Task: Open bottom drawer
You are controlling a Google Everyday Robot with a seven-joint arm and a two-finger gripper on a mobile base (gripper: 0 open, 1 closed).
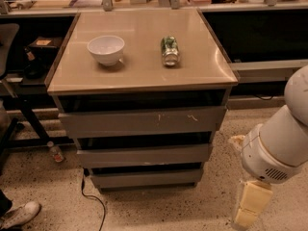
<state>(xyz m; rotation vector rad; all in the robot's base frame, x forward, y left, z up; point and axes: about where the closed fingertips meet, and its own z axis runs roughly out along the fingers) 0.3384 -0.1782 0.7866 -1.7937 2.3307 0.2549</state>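
Cream-yellow plastic marks the gripper (pixel 249 207), which hangs low at the right edge of the view, well above the speckled floor (pixel 159 211), with its lower end cut off by the bottom of the picture. Whether it is released or clenched cannot be told from this angle. It holds nothing that can be seen. Above it sits the arm (pixel 279 138), a fat white segment with a small vent grille, rising up and out of the right side.

To the left of the gripper, and well apart from it, is the bottom drawer (pixel 147 178), the lowest of three grey fronts in the cabinet. It looks pushed in, with a dark gap above it, and nothing touches it. The middle drawer (pixel 144 156) and the top drawer (pixel 143 121) stack above, the top one with pale scuff marks near its middle.

On the beige cabinet top (pixel 144 73) stands a white bowl (pixel 106 48), upright, towards the left. Near it to the right lies a green can (pixel 170 50) on its side, its silver end pointing towards the camera; the two do not touch.

A black cable (pixel 92 202) trails across the floor from under the cabinet's left corner. Further left a small bottle (pixel 55 152) lies on the floor, and a white shoe (pixel 20 214) shows in the bottom left corner.
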